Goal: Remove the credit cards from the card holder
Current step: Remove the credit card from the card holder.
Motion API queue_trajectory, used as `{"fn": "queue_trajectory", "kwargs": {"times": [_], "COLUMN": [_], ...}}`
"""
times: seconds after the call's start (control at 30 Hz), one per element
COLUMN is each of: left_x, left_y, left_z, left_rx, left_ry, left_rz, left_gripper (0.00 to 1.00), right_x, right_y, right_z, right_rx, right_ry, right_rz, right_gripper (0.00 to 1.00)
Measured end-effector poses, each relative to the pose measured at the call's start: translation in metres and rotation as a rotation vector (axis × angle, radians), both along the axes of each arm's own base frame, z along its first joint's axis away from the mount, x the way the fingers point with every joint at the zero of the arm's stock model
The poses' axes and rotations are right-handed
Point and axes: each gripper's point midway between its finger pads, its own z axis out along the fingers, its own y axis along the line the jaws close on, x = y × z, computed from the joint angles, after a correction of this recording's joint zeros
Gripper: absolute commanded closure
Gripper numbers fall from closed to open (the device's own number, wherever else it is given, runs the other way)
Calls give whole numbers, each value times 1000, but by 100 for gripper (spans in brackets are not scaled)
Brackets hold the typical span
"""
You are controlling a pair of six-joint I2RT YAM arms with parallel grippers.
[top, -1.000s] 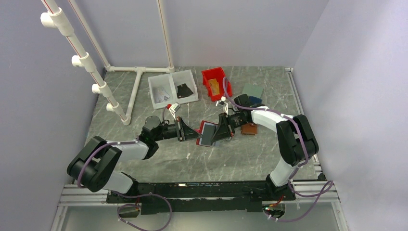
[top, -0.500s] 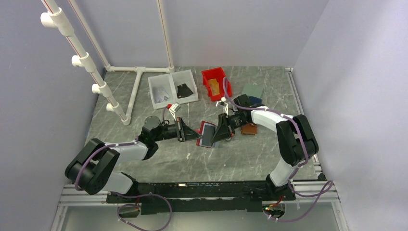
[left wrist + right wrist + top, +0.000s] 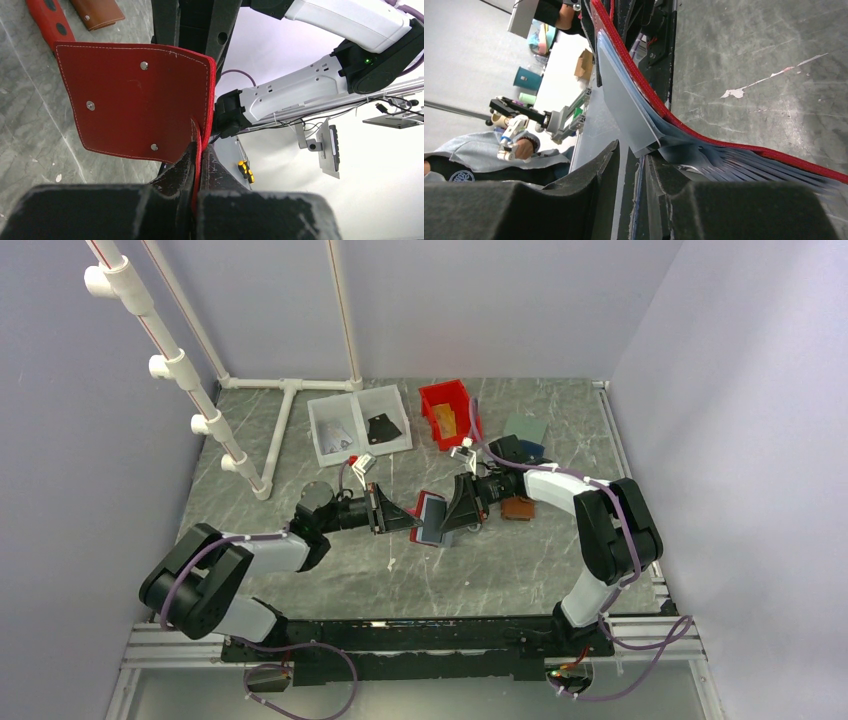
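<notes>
The red card holder point(image 3: 432, 517) hangs open above the table between my two grippers, its pale blue-grey pocketed inside point(image 3: 624, 100) turned toward the right wrist. My left gripper point(image 3: 405, 519) is shut on the holder's red edge point(image 3: 199, 145), and the studded outer face point(image 3: 135, 100) fills that view. My right gripper point(image 3: 447, 523) sits at the holder's inner pockets, jaws point(image 3: 631, 150) a little apart. A thin card edge point(image 3: 640, 200) lies along one of its fingers. A tan-orange credit card point(image 3: 443, 420) lies in the red bin.
A brown wallet point(image 3: 517, 507) lies right of the grippers, with a blue wallet point(image 3: 520, 450) and a grey-green flat item point(image 3: 526, 428) behind it. The red bin point(image 3: 432, 392) and a white two-part tray point(image 3: 316, 430) stand at the back. White pipes point(image 3: 250, 440) rise on the left.
My right gripper's jaws have parted from shut to a small gap. The holder and both arms have barely moved, and the left gripper keeps its hold.
</notes>
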Motion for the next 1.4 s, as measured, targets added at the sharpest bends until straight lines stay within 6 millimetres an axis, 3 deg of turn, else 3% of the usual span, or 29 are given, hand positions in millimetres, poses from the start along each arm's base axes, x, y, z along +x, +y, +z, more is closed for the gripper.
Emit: {"fn": "queue_trajectory", "kwargs": {"times": [0.33, 0.63, 0.93, 1.1, 1.27, 1.4], "left_x": [0, 4, 10, 16, 20, 19], "left_y": [-1, 1, 15, 18, 22, 24], "left_z": [3, 1, -12, -33, -73, -90], "left_rx": [-8, -1, 47, 102, 167, 202], "left_ry": [-8, -3, 46, 98, 198, 240], "left_rz": [-2, 15, 84, 117, 145, 156], "left_gripper": [100, 100, 100, 100, 100, 100], "right_x": [5, 3, 9, 16, 15, 11], "right_y": [0, -2, 0, 1, 5, 11], "right_z": [2, 5, -9, -30, -54, -71], "right_rx": [5, 21, -49, -119, -195, -252], "right_ry": [42, 54, 37, 61, 93, 119], "right_rz": [-8, 0, -41, -73, -81, -75], "right_gripper": [99, 100, 100, 100, 100, 100]}}
